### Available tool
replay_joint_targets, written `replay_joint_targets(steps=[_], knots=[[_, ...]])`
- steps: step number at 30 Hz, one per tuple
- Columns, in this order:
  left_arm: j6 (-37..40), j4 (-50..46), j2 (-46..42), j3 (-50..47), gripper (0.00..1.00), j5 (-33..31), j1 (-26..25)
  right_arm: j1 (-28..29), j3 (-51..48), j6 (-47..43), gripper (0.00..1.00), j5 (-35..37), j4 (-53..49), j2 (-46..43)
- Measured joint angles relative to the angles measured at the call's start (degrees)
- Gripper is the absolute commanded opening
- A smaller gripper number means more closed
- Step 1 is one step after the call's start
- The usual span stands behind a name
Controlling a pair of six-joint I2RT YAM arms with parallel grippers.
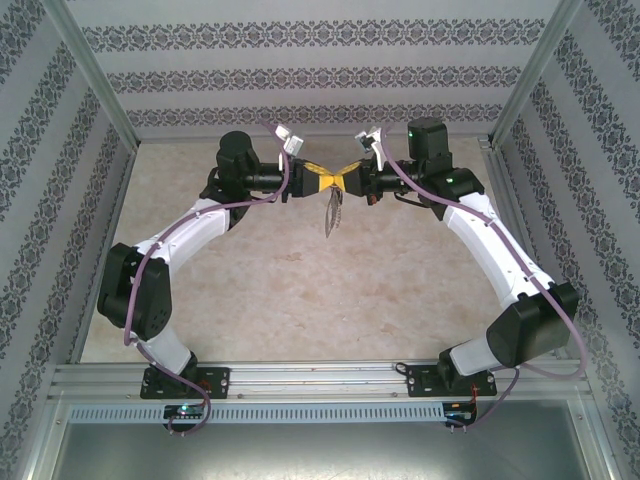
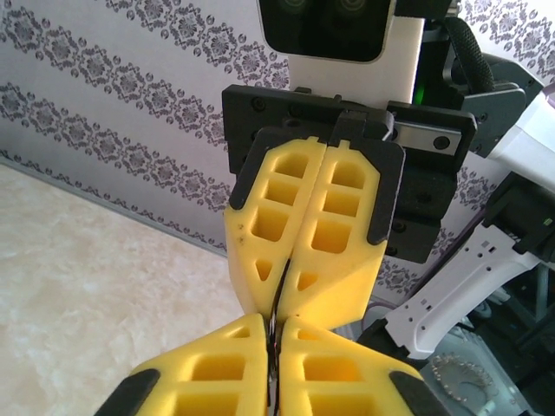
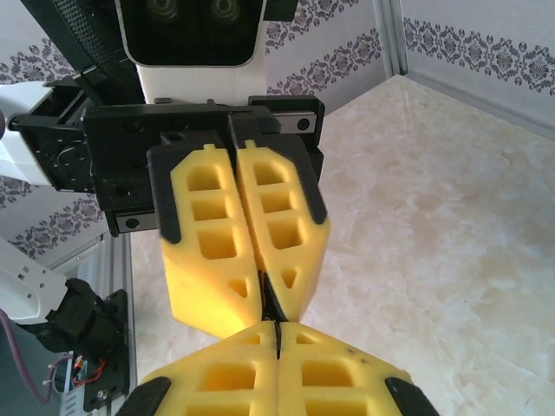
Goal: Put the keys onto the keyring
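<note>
Left pincer [image 2: 272,334], keyring [image 1: 331,214] mostly hidden

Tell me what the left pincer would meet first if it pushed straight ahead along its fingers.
The right pincer: its yellow tips face the left pincer head-on, almost touching, with what looks like the keyring pinched between both.

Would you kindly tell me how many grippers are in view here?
2. The left gripper and the right gripper meet fingertip to fingertip above the table, both shut; the keyring hangs just below them.
</note>
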Motion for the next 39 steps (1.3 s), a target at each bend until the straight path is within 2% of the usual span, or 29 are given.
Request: replay_joint_targets(steps=[4,5,6,8,9,12,17,23,31,33,39], knots=[[-0.2,0.7,0.0,-0.2,0.00,-0.2,0.0,-0.1,-0.1,0.2,0.00,-0.2,0.2,0.0],[-0.3,1.0,0.0,-0.2,0.00,-0.2,0.0,-0.1,-0.1,0.2,0.06,-0.2,0.2,0.0],[-0.3,1.3,0.0,-0.3,0.00,-0.4,0.0,-0.1,-0.1,0.2,0.21,-0.2,0.3,0.0],[-0.6,2.1,0.0,-0.6,0.00,-0.1,-0.1,-0.1,-0.2,0.8,0.39,0.7,0.8,0.0],[-0.6,2.6,-0.1,-0.8,0.00,-0.2,-0.1,-0.5,-0.5,1.3,0.42,1.1,1.4,0.0],[-0.6,3.0,-0.2,-1.3,0.00,-1.3,-0.2,-1.8,-3.1,3.3,0.46,1.4,4.7,-1.1],[-0.6,3.0,-0.2,-1.7,0.00,-2.3,-0.2,-4.3,-9.8,7.7,0.47,3.0,10.8,-8.0],[-0.9,4.1,-0.2,-1.7,0.00,-3.0,-0.5,-4.5,-19.1,12.2,0.49,4.7,19.7,-16.2],[-1.5,5.3,-0.2,-1.7,0.00,-3.2,-0.5,-0.7,-23.8,16.0,0.50,6.6,26.3,-14.4],[-1.5,5.4,-0.2,-1.7,0.00,-3.4,-0.5,0.5,-23.8,16.3,0.46,6.8,26.9,-13.4],[-1.5,5.5,-0.3,-1.7,0.00,-4.0,-0.5,1.8,-24.1,16.7,0.20,7.5,28.1,-12.3]])
